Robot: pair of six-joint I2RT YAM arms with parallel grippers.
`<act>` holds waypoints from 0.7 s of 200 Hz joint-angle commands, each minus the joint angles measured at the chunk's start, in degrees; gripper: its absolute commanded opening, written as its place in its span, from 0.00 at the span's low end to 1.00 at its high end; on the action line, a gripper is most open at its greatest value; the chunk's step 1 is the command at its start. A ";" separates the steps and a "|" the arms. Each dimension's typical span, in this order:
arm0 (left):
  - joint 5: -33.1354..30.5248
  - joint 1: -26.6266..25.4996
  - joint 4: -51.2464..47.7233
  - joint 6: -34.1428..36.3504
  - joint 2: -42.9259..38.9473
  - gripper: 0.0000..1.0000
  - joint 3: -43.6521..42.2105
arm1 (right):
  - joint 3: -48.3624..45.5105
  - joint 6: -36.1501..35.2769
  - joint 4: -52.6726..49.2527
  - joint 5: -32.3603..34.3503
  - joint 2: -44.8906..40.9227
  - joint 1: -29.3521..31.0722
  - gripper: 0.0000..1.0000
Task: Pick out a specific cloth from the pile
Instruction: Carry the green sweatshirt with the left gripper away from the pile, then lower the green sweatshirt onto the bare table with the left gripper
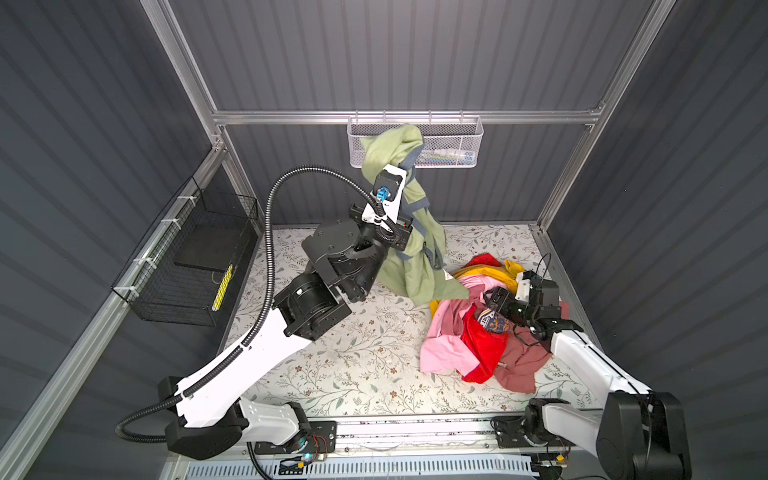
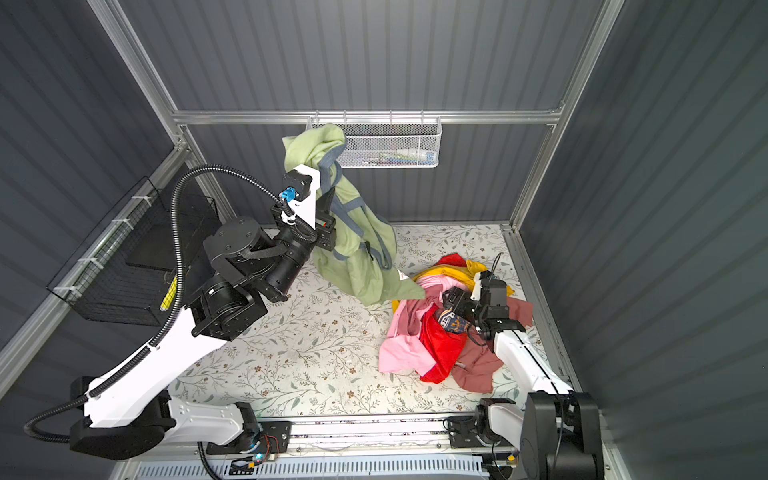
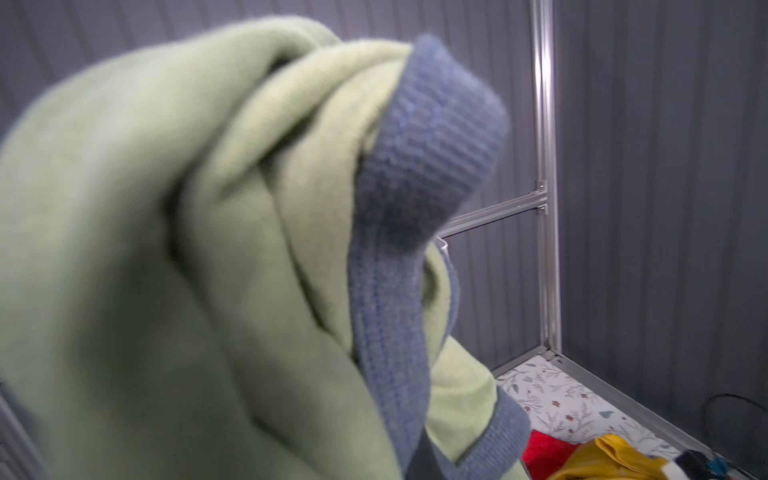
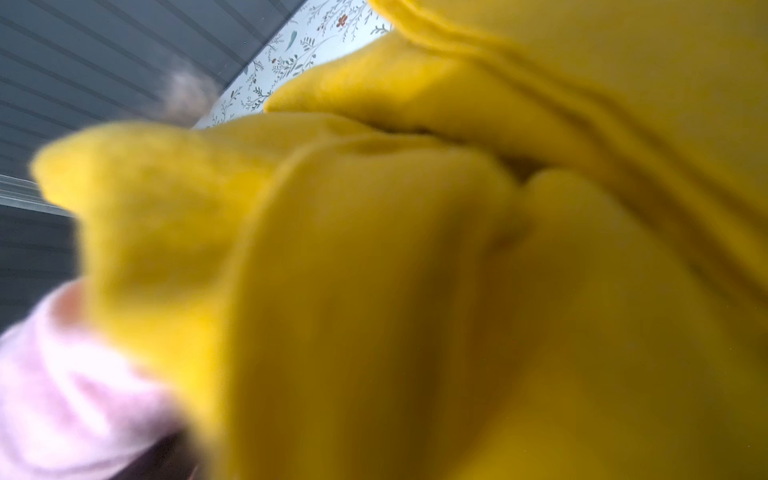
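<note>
top views: left gripper (image 1: 405,168) clamped on the cloth (image 1: 415,257), held high at 12 o'clock of the table (image 1: 353,365); tail corner lies on the pile (image 1: 453,345) at its 11 o'clock edge; right gripper (image 1: 496,301) spread wide, down on the pile | left wrist: cloth (image 3: 187,249) fills view, fingers hidden | right wrist: mustard garment (image 4: 415,291) against lens | advice: lift higher, swing toward 9 o'clock, hold pile down

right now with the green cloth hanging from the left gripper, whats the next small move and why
Probably raise the left gripper a little higher and draw it away from the pile. It is shut on the cloth, which hangs mostly free, but its lower tip appears to lie on the pile's edge, while the right gripper sits low on the garments.
</note>
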 commanded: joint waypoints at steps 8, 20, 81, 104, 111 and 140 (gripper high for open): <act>-3.69 3.26 0.29 -1.31 -0.80 0.00 -0.56 | 0.06 -0.59 0.38 1.73 -2.96 -0.28 0.93; -1.80 6.78 -2.75 -6.10 -0.18 0.00 -1.42 | 0.54 -0.28 0.41 1.08 -3.05 -0.25 0.93; 5.28 19.20 -7.55 -17.58 1.17 0.00 -8.31 | 1.56 -1.17 -2.10 1.39 -5.66 -0.23 0.93; 9.37 22.73 -8.31 -21.70 2.07 0.00 -10.78 | 1.64 -1.16 -2.45 0.95 -5.68 -0.25 0.93; 10.21 23.23 -8.28 -22.49 2.49 0.00 -11.48 | 1.61 -1.11 -2.48 0.81 -5.56 -0.25 0.93; 15.14 24.39 -7.98 -25.40 5.52 0.00 -11.19 | 1.90 -1.06 -2.54 0.23 -5.25 -0.25 0.92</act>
